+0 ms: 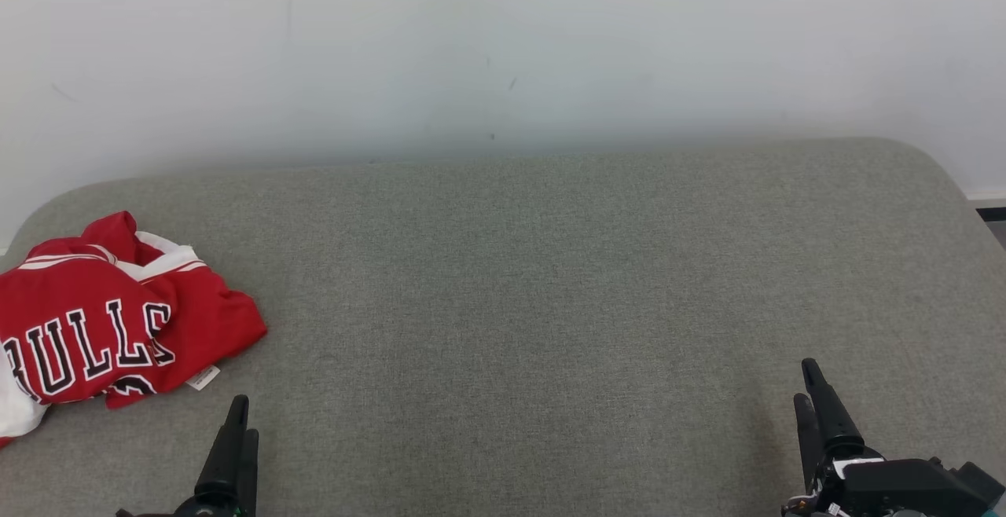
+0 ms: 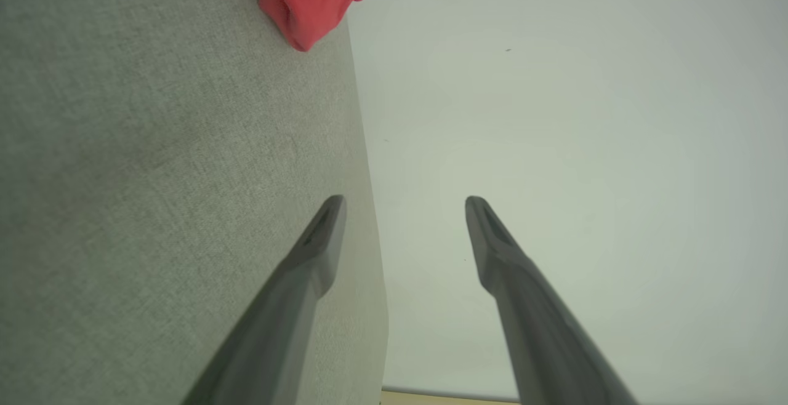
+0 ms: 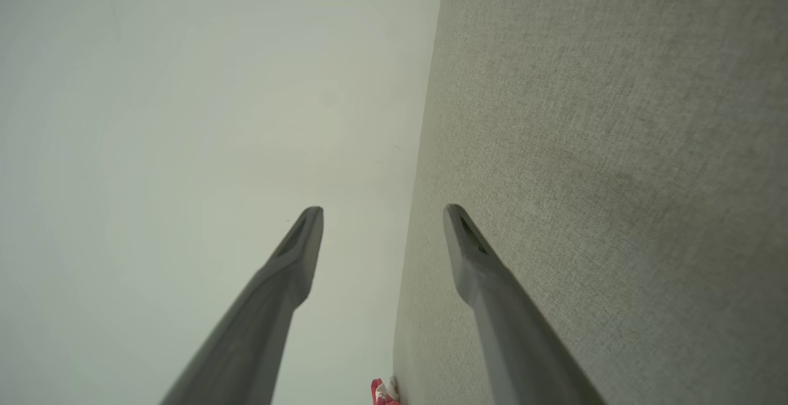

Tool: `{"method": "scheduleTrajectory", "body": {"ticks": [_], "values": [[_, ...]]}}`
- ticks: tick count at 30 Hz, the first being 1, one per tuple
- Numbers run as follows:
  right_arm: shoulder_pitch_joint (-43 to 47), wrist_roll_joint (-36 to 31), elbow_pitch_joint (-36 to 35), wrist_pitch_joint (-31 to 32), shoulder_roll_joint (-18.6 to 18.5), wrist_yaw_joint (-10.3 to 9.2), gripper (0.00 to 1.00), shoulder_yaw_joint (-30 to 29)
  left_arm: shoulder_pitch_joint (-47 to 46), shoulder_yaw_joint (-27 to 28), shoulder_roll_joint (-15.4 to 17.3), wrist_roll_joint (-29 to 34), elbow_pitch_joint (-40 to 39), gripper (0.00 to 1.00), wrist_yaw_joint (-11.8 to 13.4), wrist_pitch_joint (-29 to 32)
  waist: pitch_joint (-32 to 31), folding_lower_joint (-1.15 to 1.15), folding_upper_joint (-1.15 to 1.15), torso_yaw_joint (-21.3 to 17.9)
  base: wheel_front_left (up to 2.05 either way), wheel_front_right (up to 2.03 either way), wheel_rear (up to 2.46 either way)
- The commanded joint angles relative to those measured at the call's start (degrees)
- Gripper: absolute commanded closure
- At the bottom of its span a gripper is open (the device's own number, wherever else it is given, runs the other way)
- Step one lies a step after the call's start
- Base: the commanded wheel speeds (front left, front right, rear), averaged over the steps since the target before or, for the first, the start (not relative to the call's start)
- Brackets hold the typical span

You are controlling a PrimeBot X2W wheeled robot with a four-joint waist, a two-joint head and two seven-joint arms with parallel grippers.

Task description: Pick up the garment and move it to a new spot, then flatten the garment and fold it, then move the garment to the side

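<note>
At the left edge of the head view, the crumpled red garment (image 1: 102, 320) lies on the grey cushioned surface (image 1: 534, 289), lettering up. Just below it, at lower left, the left gripper (image 1: 244, 419) has its fingers spread and empty. At lower right, well apart from the garment, is the right gripper (image 1: 805, 382) — fingers likewise released, grasping nothing.

Head overlooks, wrists skim cushion (image 1: 550, 305); all glimpse garment (image 1: 102, 320).

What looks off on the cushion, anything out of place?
Only the red jersey: it lies crumpled in a heap at the far left of the grey cushion, its white tag sticking out, not flattened or folded. Left gripper and right gripper are open, holding nothing.
</note>
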Motion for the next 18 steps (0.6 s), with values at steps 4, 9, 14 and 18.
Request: {"method": "scheduleTrajectory", "body": {"ticks": [4,9,14,18], "values": [[-0.79,-5.7,-0.6,-1.48,-0.24,-0.02,0.0,0.66,-0.24,-0.09,0.28,4.31,-1.25,0.0,0.51,-1.48,-0.32,0.0,0.0,-0.01,0.0,0.0,0.0],[-0.65,-11.18,-0.46,-2.7,-0.27,-0.02,0.0,1.42,0.38,-0.28,0.3,9.17,-2.09,0.0,1.23,-2.68,-0.67,0.0,0.0,-0.03,0.0,0.0,0.0],[-0.36,-18.88,-0.85,-4.08,-0.29,-0.03,0.0,2.42,1.16,-1.33,0.33,15.34,-2.98,0.0,2.12,-4.07,-1.05,0.0,0.0,0.01,0.0,0.0,0.0],[0.03,-24.96,-1.06,-4.97,-0.31,-0.03,0.0,3.11,1.6,-2.36,0.34,19.82,-3.22,0.0,2.74,-4.94,-1.25,0.0,0.0,0.1,0.0,0.0,0.0]]}}
